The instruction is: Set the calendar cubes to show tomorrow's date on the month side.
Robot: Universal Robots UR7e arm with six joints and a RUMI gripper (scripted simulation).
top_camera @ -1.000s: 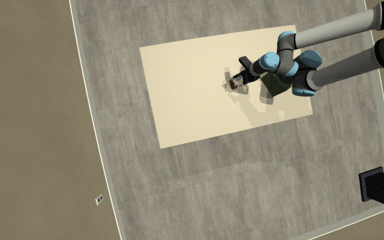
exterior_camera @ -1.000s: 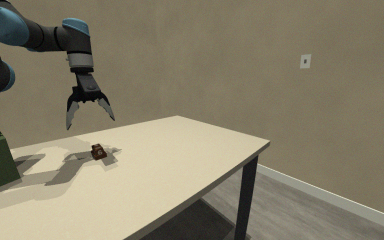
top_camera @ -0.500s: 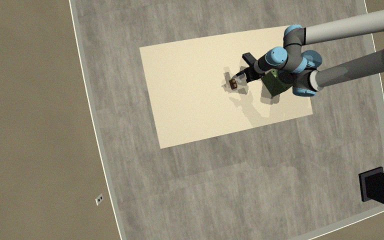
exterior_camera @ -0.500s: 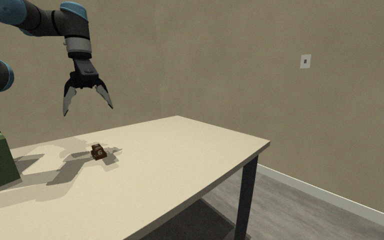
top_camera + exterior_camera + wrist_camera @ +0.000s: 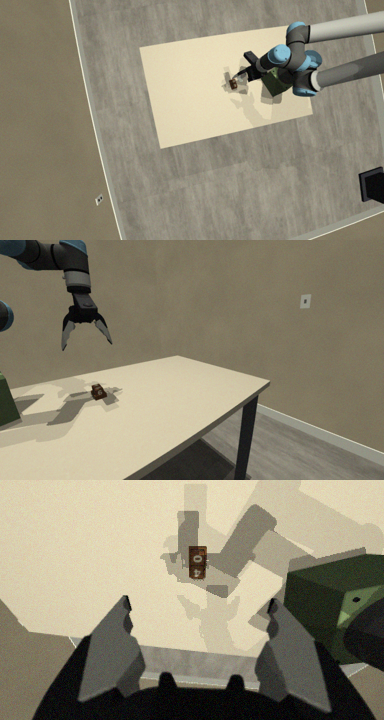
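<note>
The calendar (image 5: 233,84) (image 5: 98,392) (image 5: 197,562) is a small dark brown tray with two brown cubes side by side in it. In the wrist view one cube (image 5: 197,558) has a pale 0 on top and the other cube (image 5: 197,573) a pale 4, both digits turned sideways. The exterior view shows a pale 6 on a cube's side face. The month's name cannot be read. Whether both cubes sit fully flat is too small to tell. My gripper (image 5: 87,346) (image 5: 198,597) is open and empty, high above the table, with the calendar beyond its fingertips in the wrist view.
The cream table top (image 5: 184,99) (image 5: 169,409) (image 5: 75,555) carries the calendar near its middle. A dark green block (image 5: 272,86) (image 5: 7,406) (image 5: 312,600) stands near the arm, to the right of the calendar in the top view. Arm shadows fall around the calendar.
</note>
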